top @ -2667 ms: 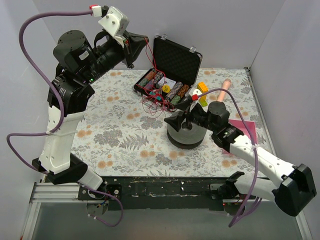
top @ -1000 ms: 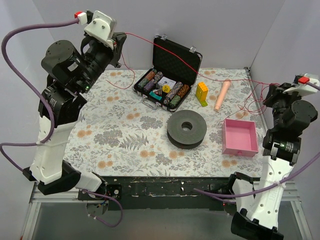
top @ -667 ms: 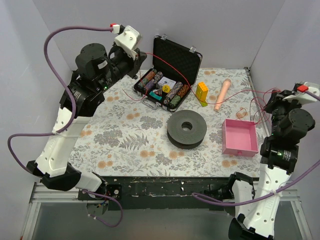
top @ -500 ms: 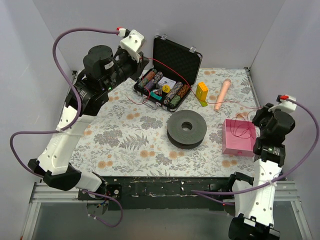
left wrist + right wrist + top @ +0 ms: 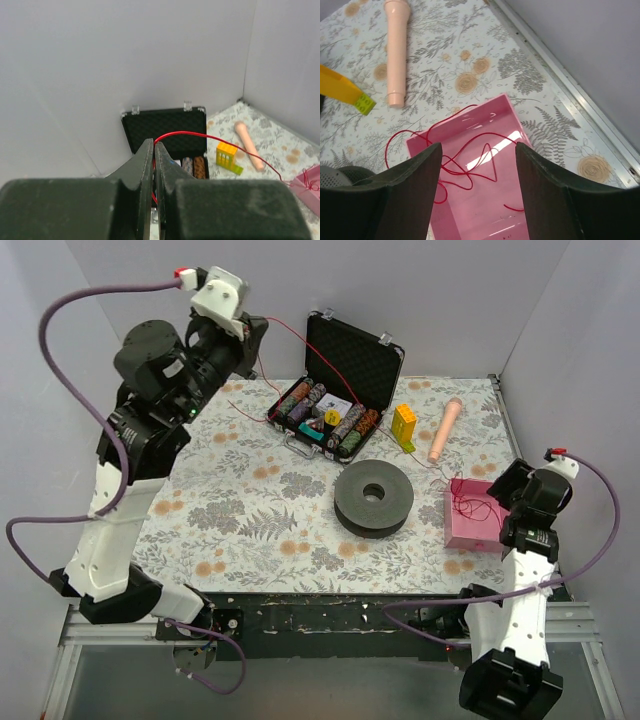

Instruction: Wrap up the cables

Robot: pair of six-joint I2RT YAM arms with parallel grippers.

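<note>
Left claw [image 5: 154, 145] is pinching the red wire [image 5: 190, 132], which is trailing lower right into the pink tray [image 5: 480, 215] under the partly open right claw [image 5: 477, 146].

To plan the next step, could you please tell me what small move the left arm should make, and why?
Probably carry the left gripper a little farther left, away from the pink box: it is shut on the red wire, which arcs over the case to loops in that box under the open right gripper.

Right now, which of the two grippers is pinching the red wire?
The left gripper: it is shut on the red wire, high at the back left. The right gripper hangs open above the pink box, where loose loops lie.
</note>
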